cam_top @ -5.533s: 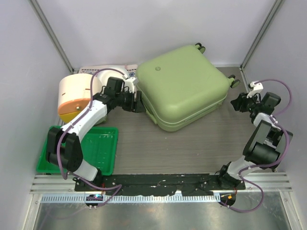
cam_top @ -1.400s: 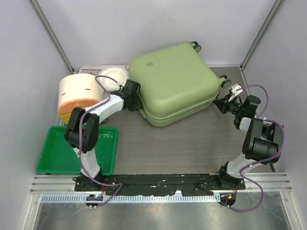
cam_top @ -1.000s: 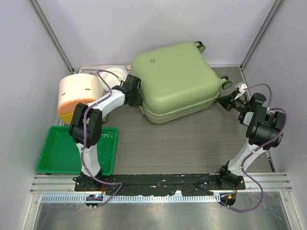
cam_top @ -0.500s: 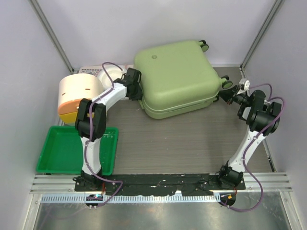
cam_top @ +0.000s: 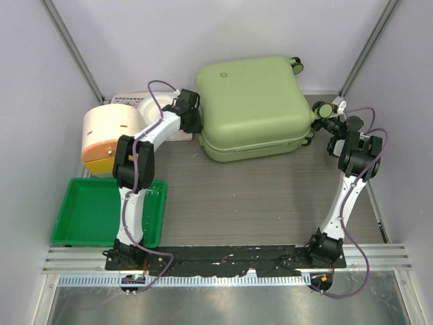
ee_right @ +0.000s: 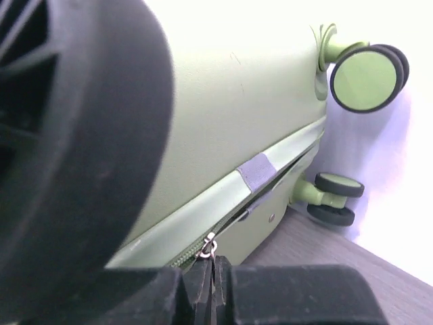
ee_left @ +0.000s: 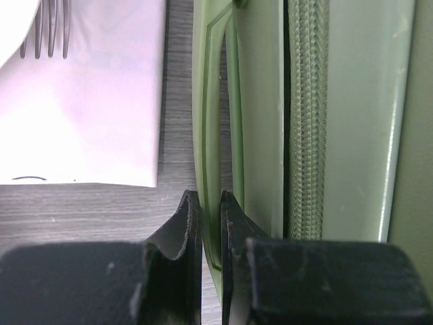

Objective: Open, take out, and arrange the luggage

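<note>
1. Currently luggage (cam_top: 254,101) lies closed, far centre of table.
2. Left gripper (ee_left: 206,206) narrow, pinching side handle (ee_left: 200,122).
3. Right gripper (ee_right: 211,271) clamped on zipper pull (ee_right: 210,248).
4. Unzipping, unpacking, arranging all left.

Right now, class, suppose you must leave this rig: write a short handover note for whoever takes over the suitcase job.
Left pincer: shut on the thin side handle at the left of the suitcase.
Right pincer: shut, apparently pinching the zipper pull on the right side, near the wheels.
Suitcase: lying flat at the back of the table, lid down.
Done: both grips set.
Left: run the zipper round, lift the lid, take out and arrange the contents, which are hidden.
</note>
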You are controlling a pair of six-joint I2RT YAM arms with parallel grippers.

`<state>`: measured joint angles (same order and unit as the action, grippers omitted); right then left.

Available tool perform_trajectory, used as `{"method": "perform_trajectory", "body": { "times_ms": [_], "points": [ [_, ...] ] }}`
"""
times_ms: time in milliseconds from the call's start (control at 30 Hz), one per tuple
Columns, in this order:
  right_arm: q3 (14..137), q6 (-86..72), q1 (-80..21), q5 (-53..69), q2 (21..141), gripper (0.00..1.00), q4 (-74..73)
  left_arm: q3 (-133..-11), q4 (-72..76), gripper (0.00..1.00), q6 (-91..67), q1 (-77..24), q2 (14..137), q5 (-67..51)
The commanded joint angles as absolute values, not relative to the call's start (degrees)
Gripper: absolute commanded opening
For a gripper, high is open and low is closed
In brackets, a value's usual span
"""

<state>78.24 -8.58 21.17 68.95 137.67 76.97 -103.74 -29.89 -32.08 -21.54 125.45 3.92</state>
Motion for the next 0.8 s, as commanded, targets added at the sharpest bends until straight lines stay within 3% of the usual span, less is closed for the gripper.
{"method": "perform_trajectory", "body": {
  "times_ms": [0, 33, 100, 133, 200, 267, 400, 633, 667, 767],
  "points": [
    [81.6, -10.6, 23.6, 55.7, 137.9, 0.08, 74.7, -105.1, -23.7, 0.0, -20.7, -21.6, 128.5, 7.1],
    [82.3, -11.2, 23.9, 56.6, 137.3, 0.08, 72.1, -105.4, -23.4, 0.0, -20.5, -21.7, 128.4, 6.9],
    [87.8, -16.0, 25.0, 59.7, 137.4, 0.2, 58.3, -106.3, -22.6, 0.0, -19.2, -21.9, 128.3, 5.5],
    [93.2, -16.8, 25.4, 60.8, 138.0, 0.34, 52.4, -106.9, -22.4, 0.0, -18.6, -22.0, 128.3, 4.9],
    [96.1, -12.9, 25.9, 60.7, 137.2, 0.51, 37.1, -107.7, -22.2, 0.15, -17.6, -22.0, 127.8, 3.2],
    [96.0, -8.0, 26.0, 59.3, 134.1, 0.53, 26.3, -107.1, -21.2, 0.35, -17.1, -22.0, 126.5, 1.2],
    [99.6, -1.9, 26.0, 54.3, 133.2, 0.54, 9.6, -103.6, -18.8, 0.59, -17.7, -21.7, 121.7, -2.0],
    [103.6, 3.3, 23.4, 46.4, 134.8, 0.53, -2.4, -97.6, -16.2, 0.77, -18.8, -21.5, 111.6, -4.7],
    [105.1, 4.9, 23.0, 45.7, 135.6, 0.51, -7.3, -95.8, -15.9, 0.83, -18.8, -21.4, 110.7, -5.0],
    [113.5, 4.6, 22.0, 44.1, 139.2, 0.5, -18.4, -92.3, -15.7, 0.86, -21.0, -20.8, 107.0, -5.9]
  ]
}}
